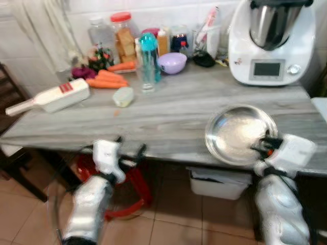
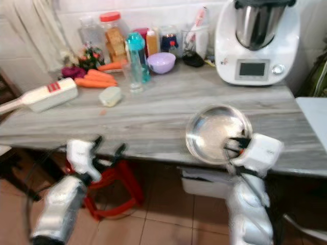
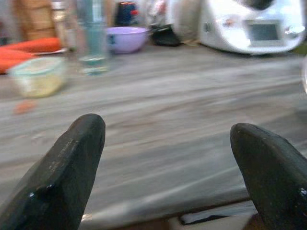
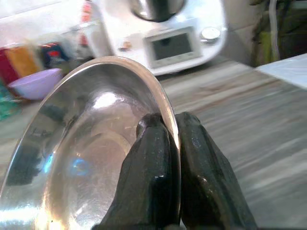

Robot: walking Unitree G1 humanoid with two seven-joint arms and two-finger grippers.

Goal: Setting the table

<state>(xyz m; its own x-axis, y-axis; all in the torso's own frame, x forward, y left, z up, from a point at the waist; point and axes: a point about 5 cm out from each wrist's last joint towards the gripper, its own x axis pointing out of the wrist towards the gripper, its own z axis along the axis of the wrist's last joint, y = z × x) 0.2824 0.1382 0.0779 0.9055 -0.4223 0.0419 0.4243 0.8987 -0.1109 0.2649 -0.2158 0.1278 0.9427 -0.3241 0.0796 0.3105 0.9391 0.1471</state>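
Note:
A round steel plate (image 1: 236,131) hangs over the near right part of the grey wooden counter (image 1: 168,109). My right gripper (image 1: 263,143) is shut on the steel plate's right rim; in the right wrist view its two black fingers (image 4: 158,163) pinch the plate (image 4: 91,153) edge between them. My left gripper (image 1: 129,147) is open at the counter's front edge on the left, holding nothing. Its fingertips (image 3: 72,163) stand wide apart just before the counter (image 3: 158,120).
At the back stand a white kitchen machine (image 1: 271,41), a purple bowl (image 1: 172,63), a teal bottle (image 1: 148,56), jars, carrots (image 1: 106,79) and a white grater (image 1: 56,96). A small lidded tub (image 1: 123,96) sits mid-left. A red stool (image 1: 130,189) and a white bin (image 1: 217,184) are under the counter.

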